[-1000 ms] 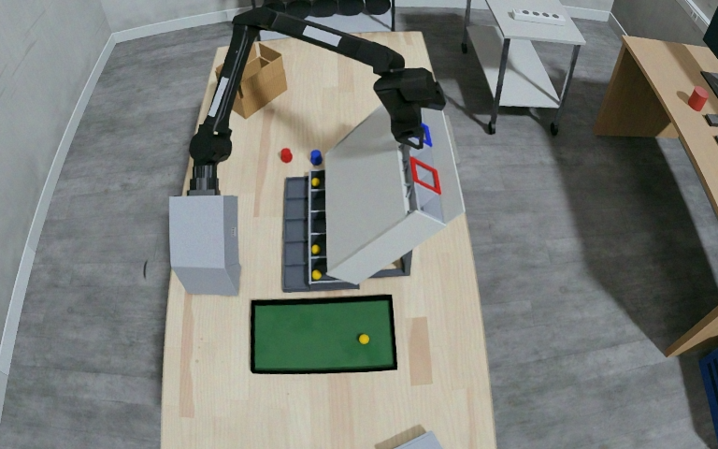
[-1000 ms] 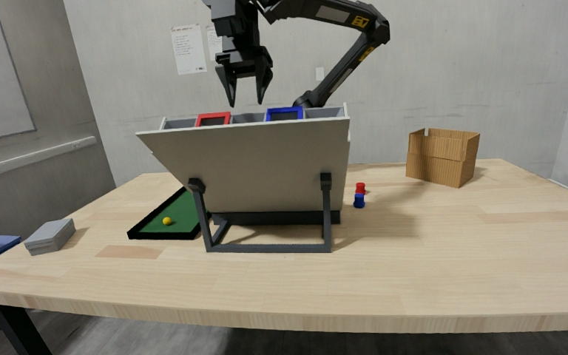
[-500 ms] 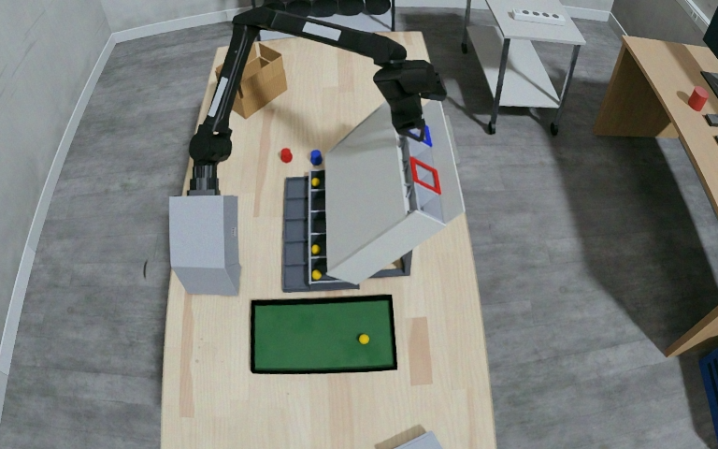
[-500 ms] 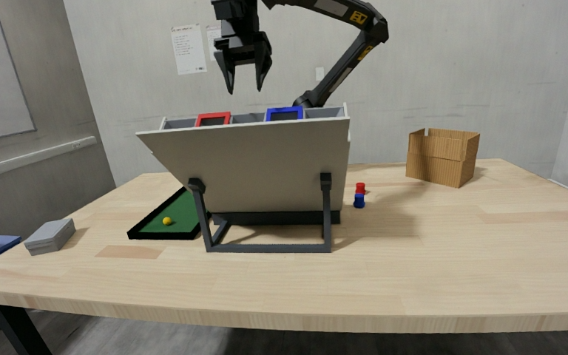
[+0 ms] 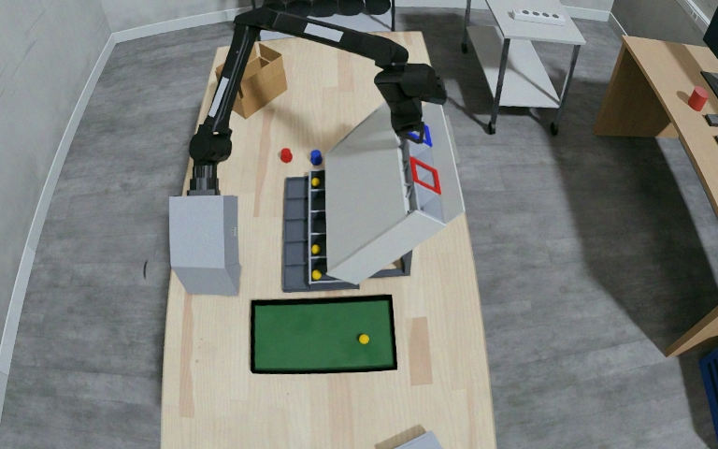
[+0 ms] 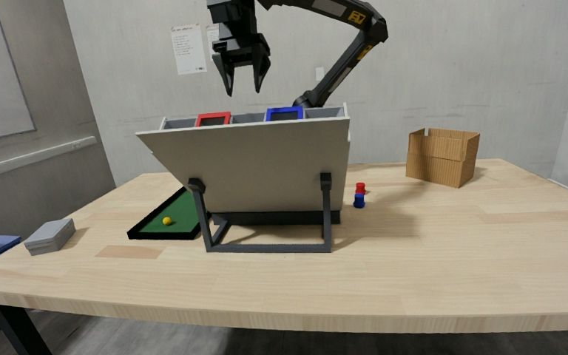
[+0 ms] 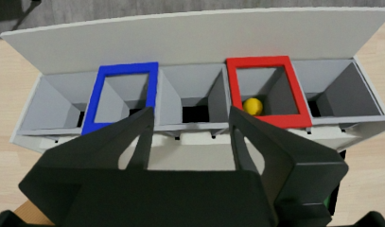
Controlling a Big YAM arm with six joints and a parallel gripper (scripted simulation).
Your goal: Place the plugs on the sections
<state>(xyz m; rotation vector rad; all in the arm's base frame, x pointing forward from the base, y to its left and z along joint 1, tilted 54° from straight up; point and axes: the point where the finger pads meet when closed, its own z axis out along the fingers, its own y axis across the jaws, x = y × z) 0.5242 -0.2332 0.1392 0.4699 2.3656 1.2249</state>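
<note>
My gripper [image 6: 242, 89] is open and empty. It hangs above the row of funnels, over the plain funnel between the red-banded funnel [image 7: 267, 91] and the blue-banded funnel [image 7: 123, 96]. A yellow marble [image 7: 253, 106] lies inside the red-banded funnel. The white cover [image 5: 368, 195] hides the pipes. Below it, the sectioned catch tray [image 5: 303, 233] holds three yellow marbles: one [image 5: 315, 181] in the end section nearest the plugs, and two [image 5: 315, 248] [image 5: 315, 274] in the two sections nearest the green tray. The red plug [image 5: 285, 154] and blue plug [image 5: 315, 157] stand on the table beside the catch tray.
A green marble tray [image 5: 323, 333] holds one yellow marble [image 5: 364, 338]. A cardboard box [image 5: 254, 78] stands at the far end of the table. A tall grey box [image 5: 204, 241] stands by the arm's base. A small grey box [image 6: 49, 235] lies near one table edge.
</note>
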